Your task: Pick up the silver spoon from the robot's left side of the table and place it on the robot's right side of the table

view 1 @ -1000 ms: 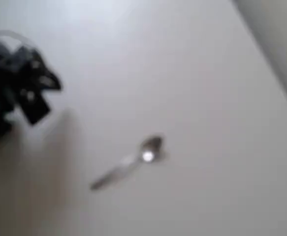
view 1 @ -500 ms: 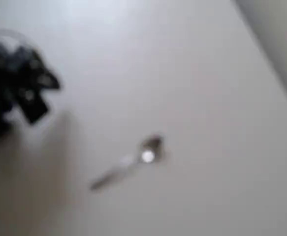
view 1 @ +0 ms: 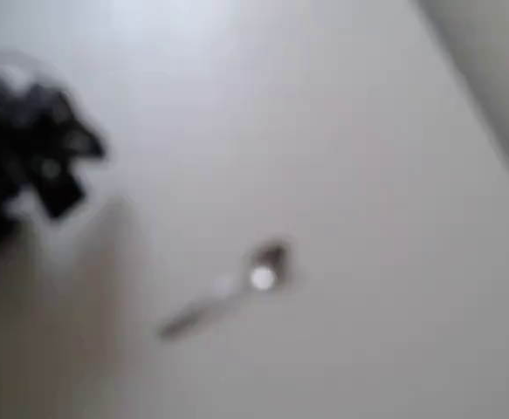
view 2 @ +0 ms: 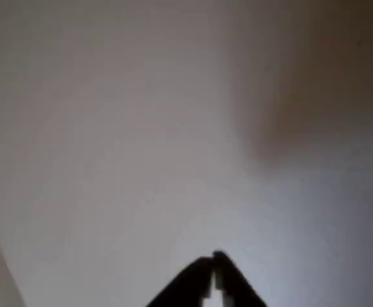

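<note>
Spoon lies flat on the table, well apart from the jaws and slanted, bowl up-right in the overhead view (blurred, so finer detail is lost). Gripper holds nothing, its tips meeting in the wrist view. Any grasp would go best across the thin handle, jaws opened just past its width and set square to it.

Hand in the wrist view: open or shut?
Shut: the hand's two dark fingertips meet at a point, nothing between them.
</note>
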Motion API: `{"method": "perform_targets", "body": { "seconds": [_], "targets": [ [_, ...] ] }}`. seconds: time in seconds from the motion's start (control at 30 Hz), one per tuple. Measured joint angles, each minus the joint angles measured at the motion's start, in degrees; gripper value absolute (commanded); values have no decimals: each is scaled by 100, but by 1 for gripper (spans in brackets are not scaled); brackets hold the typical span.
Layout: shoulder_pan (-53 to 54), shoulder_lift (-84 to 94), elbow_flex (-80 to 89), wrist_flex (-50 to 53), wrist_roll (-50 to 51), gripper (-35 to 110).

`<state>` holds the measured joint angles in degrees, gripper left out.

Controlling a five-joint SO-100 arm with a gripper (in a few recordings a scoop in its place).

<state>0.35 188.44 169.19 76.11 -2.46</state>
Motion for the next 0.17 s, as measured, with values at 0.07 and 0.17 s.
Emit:
{"method": "perform_targets", "body": {
  "seconds": [0.07,0.17],
  "targets": [
    [0,0,0,0,0,-2],
    [0,0,0,0,0,-2]
  ]
}}
